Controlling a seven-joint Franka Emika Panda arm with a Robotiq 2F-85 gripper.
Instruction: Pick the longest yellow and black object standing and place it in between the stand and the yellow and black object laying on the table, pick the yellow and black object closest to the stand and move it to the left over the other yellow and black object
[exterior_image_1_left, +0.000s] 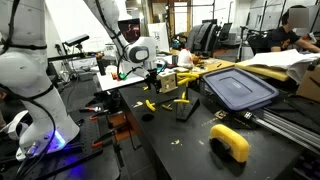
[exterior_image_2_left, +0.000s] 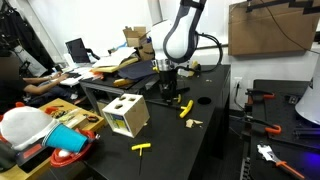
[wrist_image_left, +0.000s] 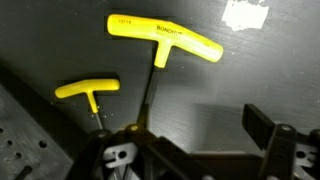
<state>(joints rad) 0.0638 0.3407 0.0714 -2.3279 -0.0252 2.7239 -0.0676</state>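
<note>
In the wrist view a long yellow-handled T key (wrist_image_left: 165, 40) lies on the dark table. Its black shaft runs down toward my gripper (wrist_image_left: 195, 135). A shorter yellow T key (wrist_image_left: 88, 90) lies to its left, next to the perforated stand (wrist_image_left: 25, 150) at the lower left. My gripper is open and empty, with one dark finger at the right and the long key's shaft beside the other finger. In both exterior views the gripper (exterior_image_1_left: 150, 75) (exterior_image_2_left: 165, 88) hangs low over the table, with yellow keys (exterior_image_1_left: 150, 104) (exterior_image_2_left: 186, 109) close by.
A wooden box with holes (exterior_image_2_left: 127, 115) stands near the table's front. Another yellow T key (exterior_image_2_left: 142, 148) lies by the edge. A blue bin lid (exterior_image_1_left: 238, 88) and a yellow curved object (exterior_image_1_left: 231, 141) sit on the table. People work at desks behind.
</note>
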